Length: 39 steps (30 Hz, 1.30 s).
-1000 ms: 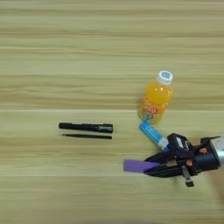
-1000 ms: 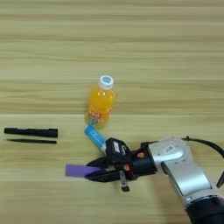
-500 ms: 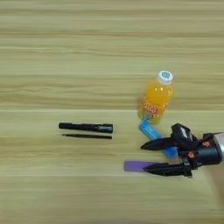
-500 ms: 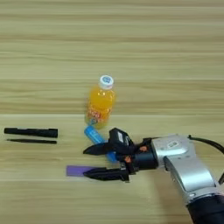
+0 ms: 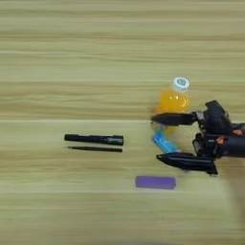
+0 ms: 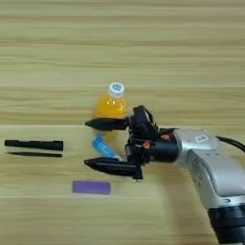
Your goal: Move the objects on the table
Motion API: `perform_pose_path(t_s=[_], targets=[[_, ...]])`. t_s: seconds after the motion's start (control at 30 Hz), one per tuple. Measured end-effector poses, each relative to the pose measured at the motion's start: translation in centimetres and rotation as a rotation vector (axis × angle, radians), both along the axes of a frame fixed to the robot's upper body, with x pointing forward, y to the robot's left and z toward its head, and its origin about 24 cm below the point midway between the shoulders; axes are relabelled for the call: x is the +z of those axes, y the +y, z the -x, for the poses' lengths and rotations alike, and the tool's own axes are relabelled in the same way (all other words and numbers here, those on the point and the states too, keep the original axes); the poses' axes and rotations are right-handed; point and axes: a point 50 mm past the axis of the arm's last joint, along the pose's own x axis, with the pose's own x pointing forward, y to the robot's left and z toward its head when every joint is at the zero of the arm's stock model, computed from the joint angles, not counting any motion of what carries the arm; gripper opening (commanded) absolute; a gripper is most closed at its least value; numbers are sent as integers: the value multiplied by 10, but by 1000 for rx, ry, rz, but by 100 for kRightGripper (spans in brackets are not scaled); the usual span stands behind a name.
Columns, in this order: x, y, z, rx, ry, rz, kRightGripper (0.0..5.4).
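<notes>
My right gripper (image 5: 161, 139) is open wide, its two black fingers spread above the blue tube (image 5: 164, 143), which lies between them on the table (image 5: 72, 57). The upper finger crosses in front of the orange-drink bottle (image 5: 173, 99) with its white cap. The flat purple bar (image 5: 155, 182) lies free just below the lower finger, touched by nothing. To the left rests the thick black marker (image 5: 94, 139). In the right eye view the gripper (image 6: 94, 144) and silver forearm (image 6: 210, 160) come in from the lower right.
A thin black stick (image 5: 94, 149) lies just under the marker, parallel to it. A black cable (image 6: 232, 141) runs off the forearm at the right edge.
The gripper has let go of the purple bar, opened wide and lifted up toward the blue tube and the bottle. The bar stays on the table.
</notes>
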Motion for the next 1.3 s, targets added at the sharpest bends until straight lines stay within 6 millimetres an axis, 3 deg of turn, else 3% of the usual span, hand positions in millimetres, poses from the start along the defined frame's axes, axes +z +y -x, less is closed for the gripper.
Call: perform_pose_path(t_s=[0.2,0.47,0.6,0.77,1.07,1.3], targets=[[54,29,11,31,-136,-136,535],[84,60,-6,-112,-222,-162,535],[74,88,-25,-234,-317,-14,535],[47,120,-24,-151,-276,119,535],[29,135,-17,-33,-185,276,535],[13,142,-21,-38,-110,372,535]])
